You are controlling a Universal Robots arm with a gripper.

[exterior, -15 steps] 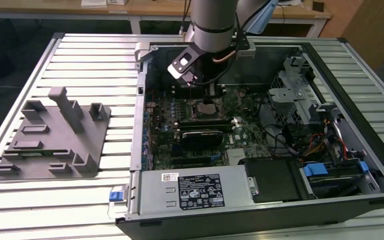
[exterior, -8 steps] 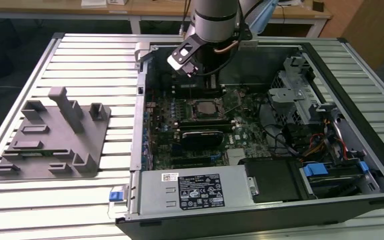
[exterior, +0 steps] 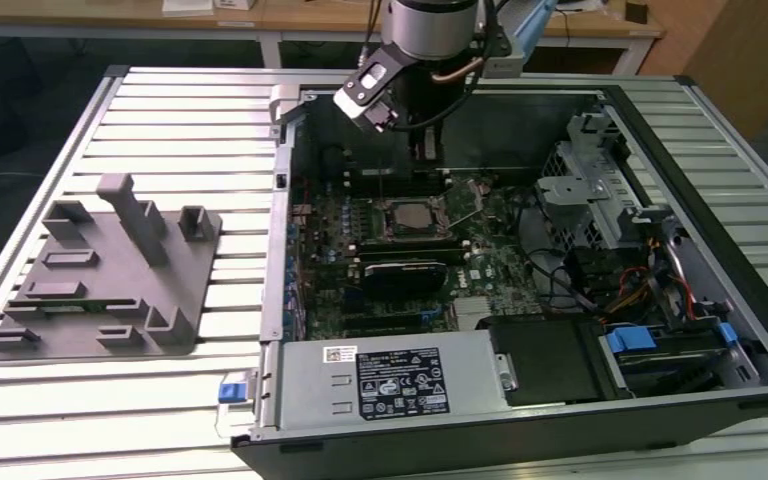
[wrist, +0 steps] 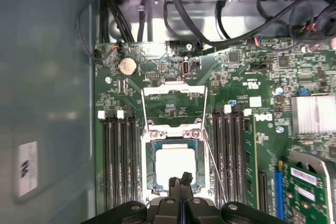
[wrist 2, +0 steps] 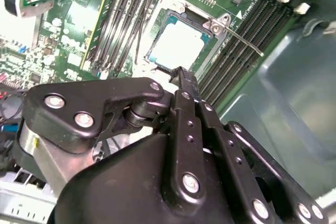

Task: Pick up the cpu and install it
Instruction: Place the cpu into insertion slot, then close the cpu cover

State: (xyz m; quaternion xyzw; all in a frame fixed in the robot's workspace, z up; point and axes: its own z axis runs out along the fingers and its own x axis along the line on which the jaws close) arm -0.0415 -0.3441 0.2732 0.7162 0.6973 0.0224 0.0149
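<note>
The cpu is a flat silver square lying inside the black-framed socket on the green motherboard, in the open computer case. The socket's metal load plate stands flipped open beside it, and a thin lever sticks out at the socket's side. My gripper hangs just above the cpu's edge. Its black fingers are pressed together with nothing between them.
A grey plastic tray with upright posts lies on the slatted table at the exterior view's left. The case holds a power supply, drive cages, loose cables and memory slots flanking the socket. Case walls ring the motherboard.
</note>
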